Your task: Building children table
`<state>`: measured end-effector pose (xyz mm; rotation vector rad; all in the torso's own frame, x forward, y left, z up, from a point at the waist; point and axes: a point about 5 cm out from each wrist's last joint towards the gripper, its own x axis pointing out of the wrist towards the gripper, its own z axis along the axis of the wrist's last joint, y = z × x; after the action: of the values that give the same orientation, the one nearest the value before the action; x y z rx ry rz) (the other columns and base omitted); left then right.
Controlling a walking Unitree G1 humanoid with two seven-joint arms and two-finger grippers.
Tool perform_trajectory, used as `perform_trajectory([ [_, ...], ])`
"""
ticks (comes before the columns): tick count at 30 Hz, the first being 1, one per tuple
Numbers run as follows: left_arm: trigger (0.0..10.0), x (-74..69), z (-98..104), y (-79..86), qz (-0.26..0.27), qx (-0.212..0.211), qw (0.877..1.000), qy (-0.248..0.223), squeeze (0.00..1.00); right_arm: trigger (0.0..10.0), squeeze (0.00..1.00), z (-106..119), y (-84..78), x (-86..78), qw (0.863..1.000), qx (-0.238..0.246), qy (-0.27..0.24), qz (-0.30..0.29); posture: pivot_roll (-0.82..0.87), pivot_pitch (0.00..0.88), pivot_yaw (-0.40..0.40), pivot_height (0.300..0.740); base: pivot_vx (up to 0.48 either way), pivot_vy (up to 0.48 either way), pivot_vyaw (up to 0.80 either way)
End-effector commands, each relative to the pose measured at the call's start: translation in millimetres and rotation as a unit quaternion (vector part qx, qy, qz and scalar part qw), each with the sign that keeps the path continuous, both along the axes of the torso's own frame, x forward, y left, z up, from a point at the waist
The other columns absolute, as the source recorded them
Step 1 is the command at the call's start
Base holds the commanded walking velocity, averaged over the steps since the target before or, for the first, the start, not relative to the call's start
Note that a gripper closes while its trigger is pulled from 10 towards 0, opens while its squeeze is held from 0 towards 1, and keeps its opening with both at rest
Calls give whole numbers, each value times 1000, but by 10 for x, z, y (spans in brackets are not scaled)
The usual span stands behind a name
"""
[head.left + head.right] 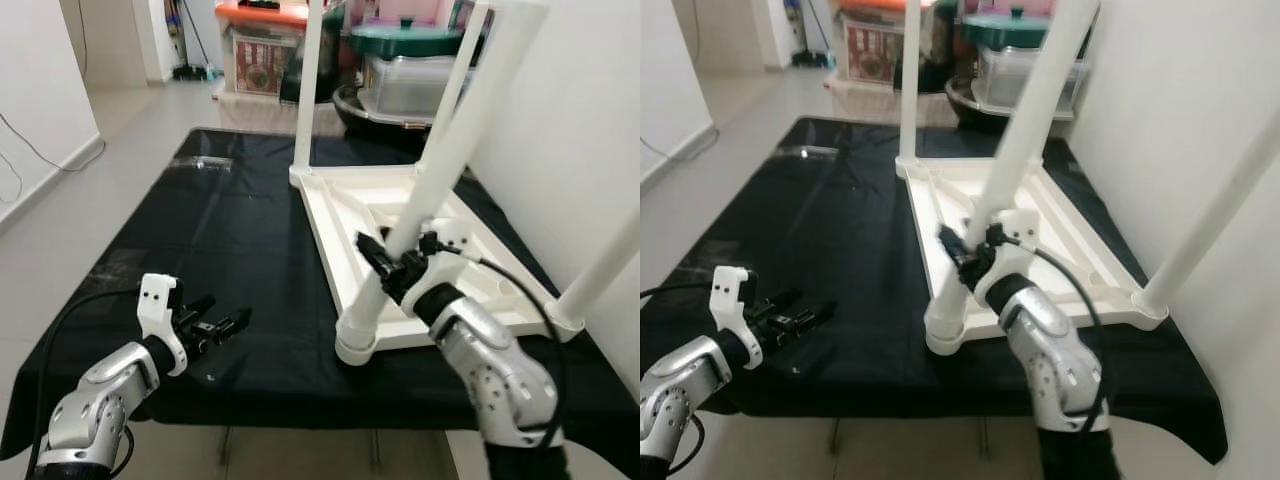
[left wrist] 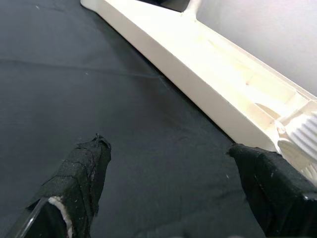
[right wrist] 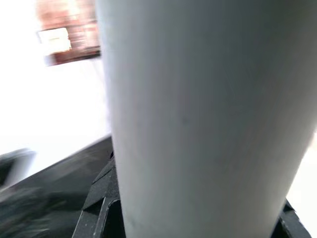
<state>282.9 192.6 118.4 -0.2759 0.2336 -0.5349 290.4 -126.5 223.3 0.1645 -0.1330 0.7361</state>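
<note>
A desk [image 1: 180,250] draped in a black cloth [image 1: 230,330] carries an upturned white children's table top [image 1: 345,205] on its right half, running from the far side to the near edge. The left half shows bare, slightly creased cloth.

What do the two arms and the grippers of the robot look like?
Both arms have silver, rounded metal shells with black joints. The left gripper has two long black fingers wrapped in black tape, behind a white plastic bracket with small holes. A black cable loops along the left arm. The right gripper is black too, with a thin black cable arching over its forearm.
</note>
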Motion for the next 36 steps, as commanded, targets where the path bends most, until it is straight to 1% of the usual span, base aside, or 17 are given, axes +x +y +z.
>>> perform_trajectory([
  [1, 10000, 23, 7, -34, -6, -3, 1000, -3, 0, 0, 0, 210, 37, -67, 996, 6, -46, 70, 91, 0, -86, 740, 0, 0, 0],
  [4, 10000, 28, 26, -50, -10, -8, 1000, -7, 0, 0, 0, 252, 33, -63, 994, 2, -58, 91, 91, 0, -86, 740, 0, 0, 0],
  [7, 10000, -1, 185, -223, -81, -64, 994, -30, 0, 0, 0, 400, 108, -38, 978, 12, -74, 194, 97, 0, -89, 740, 0, 0, 0],
  [8, 10000, -1, 185, -223, -81, -64, 994, -30, 0, 0, 0, 400, 108, -38, 978, 12, -74, 194, 97, 0, -89, 740, 0, 0, 0],
  [9, 10000, -36, 238, -299, -113, -76, 990, -37, 0, 0, 0, 410, 136, -32, 972, 9, -74, 222, 99, 0, -88, 740, 0, 0, 0],
  [11, 10000, -36, 238, -299, -113, -76, 990, -37, 0, 0, 0, 410, 136, -32, 972, 9, -74, 222, 99, 0, -88, 740, 0, 0, 0],
  [12, 10000, -118, 306, -410, -169, -90, 980, -44, 0, 0, 0, 386, 155, 9, 966, 1, -64, 252, 100, 0, -89, 740, 0, 0, 0],
  [13, 10000, -118, 306, -410, -169, -90, 980, -44, 0, 0, 0, 386, 155, 9, 966, 1, -64, 252, 100, 0, -89, 740, 0, 0, 0],
  [14, 10000, -182, 335, -463, -208, -92, 973, -45, 0, 0, 0, 358, 166, 42, 963, -3, -54, 263, 105, 0, -94, 740, 0, 0, 0],
  [15, 10000, -182, 335, -463, -208, -92, 973, -45, 0, 0, 0, 358, 166, 42, 963, -3, -54, 263, 105, 0, -94, 740, 0, 0, 0],
  [16, 10000, -245, 374, -501, -247, -99, 963, -46, 0, 0, 0, 324, 188, 62, 960, -6, -44, 277, 109, 0, -97, 740, 0, 0, 0],
  [17, 10000, -245, 374, -501, -247, -99, 963, -46, 0, 0, 0, 324, 188, 62, 960, -6, -44, 277, 109, 0, -97, 740, 0, 0, 0],
  [18, 10000, -319, 415, -538, -297, -101, 949, -46, 0, 0, 0, 279, 221, 71, 954, -10, -32, 299, 107, 0, -95, 740, 0, 0, 0],
  [24, 10000, -389, 398, -579, -340, -83, 936, -39, 0, 0, 0, 230, 266, 79, 946, -10, -18, 324, 105, 0, -91, 740, 0, 0, 0],
  [28, 10000, -374, 370, -582, -354, -63, 933, -36, 0, 0, 0, 269, 351, -10, 930, 4, -17, 368, 102, 0, -90, 740, 0, 0, 0],
  [32, 10000, -355, 342, -577, -365, -43, 930, -32, 0, 0, 0, 301, 417, -64, 920, 12, -17, 391, 97, 0, -86, 740, 0, 0, 0],
  [36, 10000, -337, 312, -572, -391, -10, 920, -28, 0, 0, 0, 338, 520, -113, 910, 25, -16, 414, 92, 0, -83, 740, 0, 0, 0],
])
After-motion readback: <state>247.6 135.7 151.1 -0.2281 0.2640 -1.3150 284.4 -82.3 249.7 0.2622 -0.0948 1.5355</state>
